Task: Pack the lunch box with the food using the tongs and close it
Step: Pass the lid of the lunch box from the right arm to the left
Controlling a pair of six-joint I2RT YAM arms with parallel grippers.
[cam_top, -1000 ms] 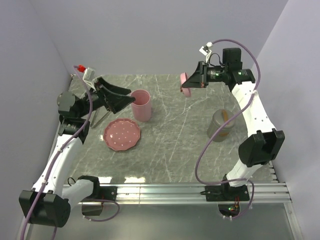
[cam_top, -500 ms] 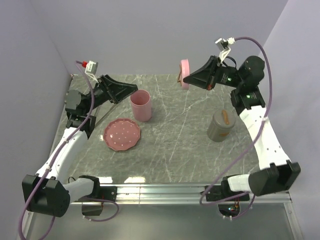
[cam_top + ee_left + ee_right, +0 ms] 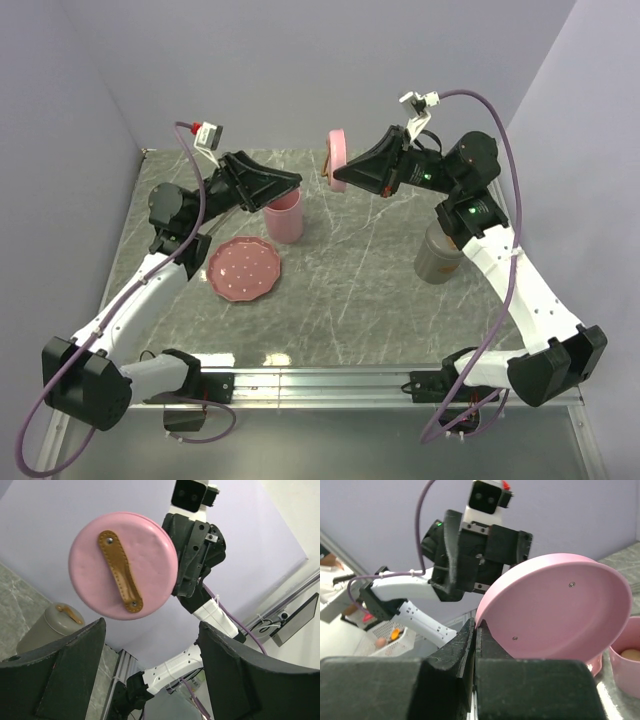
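Observation:
The lunch box is a pink cup (image 3: 284, 218) at the back of the table, with a pale beige ball of food (image 3: 630, 654) showing inside it. Its round pink lid (image 3: 338, 160) with a brown strap (image 3: 120, 572) hangs tilted on edge in the air just right of the cup. My right gripper (image 3: 352, 172) is shut on the lid's rim (image 3: 482, 622). My left gripper (image 3: 290, 184) hovers over the cup, open and holding nothing, its fingers (image 3: 65, 675) pointing towards the lid. The tongs lie on the table at the left, partly hidden by the left arm.
A pink dotted plate (image 3: 244, 268) lies left of centre, in front of the cup. A grey lidded container (image 3: 440, 250) with a brown strap stands at the right, under the right arm. Walls close in at the back and both sides.
The right arm has carried the lid leftwards, towards the cup. The left gripper has risen and swung right, over the cup, its jaws a little narrower.

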